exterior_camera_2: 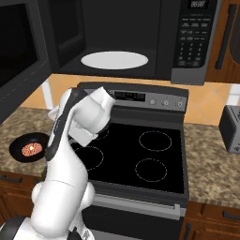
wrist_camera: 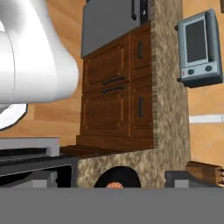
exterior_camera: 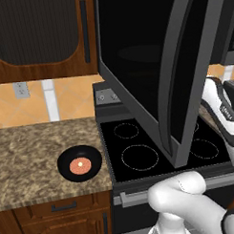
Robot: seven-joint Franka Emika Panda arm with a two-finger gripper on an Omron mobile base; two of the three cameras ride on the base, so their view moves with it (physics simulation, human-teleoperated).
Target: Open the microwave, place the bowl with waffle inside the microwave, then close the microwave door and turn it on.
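Observation:
The microwave (exterior_camera_2: 140, 37) hangs above the stove, its cavity exposed with a white turntable (exterior_camera_2: 115, 60) inside. The microwave door (exterior_camera: 150, 65) stands swung wide open to the left, its bar handle (exterior_camera: 172, 83) facing me. On the granite counter left of the stove rests the black bowl (exterior_camera: 80, 163) holding the orange-pink waffle (exterior_camera: 80, 165); the bowl (exterior_camera_2: 30, 147) also lies beside my arm, and the bowl (wrist_camera: 116, 178) peeks in at the hand view's bottom edge. My hand (exterior_camera_2: 84, 135) is folded low over the stove's left side, its fingers hidden by the forearm.
The black glass-top stove (exterior_camera_2: 140, 154) lies below the microwave. A grey toaster oven (exterior_camera_2: 230, 129) stands on the right counter. The microwave's keypad (exterior_camera_2: 194, 33) is at its right end. Wooden drawers (exterior_camera: 64, 206) sit under the counter. The open door juts out over the stove.

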